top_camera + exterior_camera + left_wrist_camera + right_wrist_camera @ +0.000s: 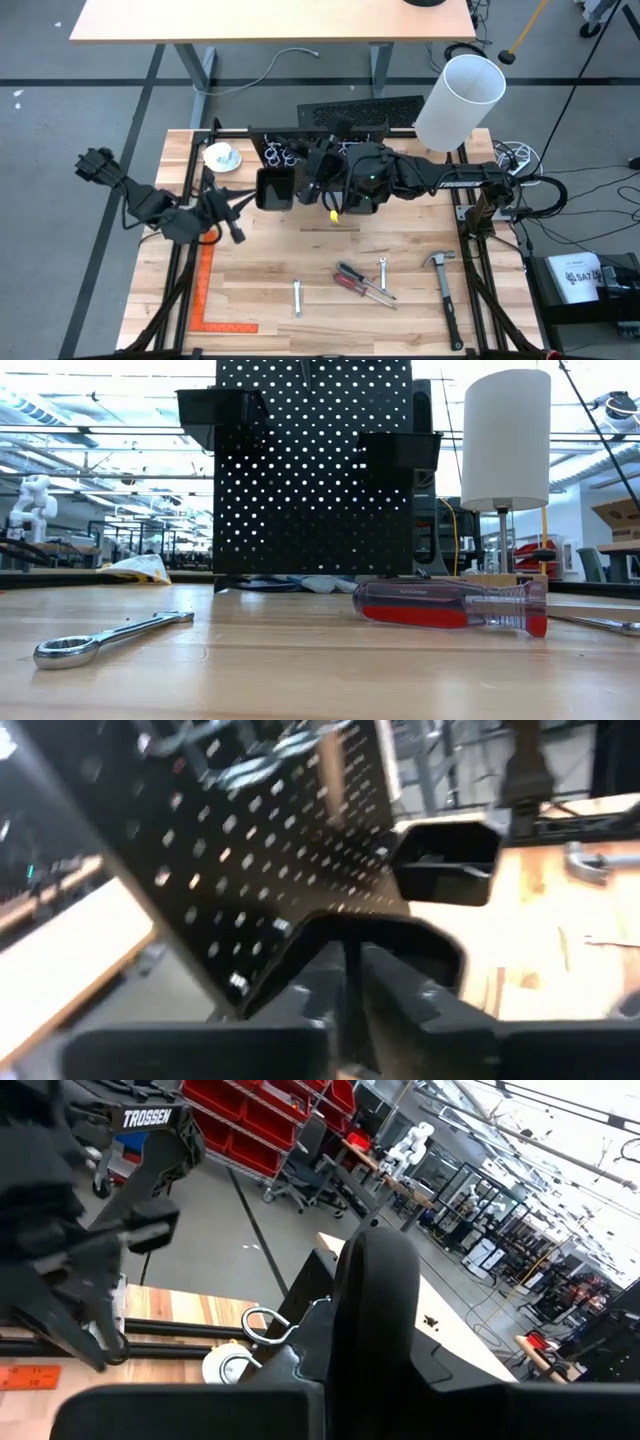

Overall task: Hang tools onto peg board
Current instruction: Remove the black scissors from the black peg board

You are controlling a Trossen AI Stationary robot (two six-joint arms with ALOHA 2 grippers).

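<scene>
The black peg board (300,135) stands upright at the table's far side, with two black bins (275,188) on its near face; it also shows in the low view (312,470). My right gripper (322,180) reaches from the right to the board's front and is shut on a dark-handled tool (375,1300). A silvery wire ring (262,1323) is just beside the tool. My left gripper (235,215) is shut and empty, left of the board. Wrenches (297,298) and screwdrivers (360,283) lie flat on the table. My right gripper pinches the tool's dark rounded handle (378,1270) between its two fingers, coming from the table's right. The tool is lifted clear of the table, in front of the peg board between the two bins. The gripper hides the rest of the tool.
A hammer (445,290) lies at the near right. A white cylinder on a stand (460,100) is at the far right, a white roll (221,156) at the far left, an orange square ruler (205,290) at the near left. In the low view a wrench (100,640) and a red screwdriver (450,605) lie close.
</scene>
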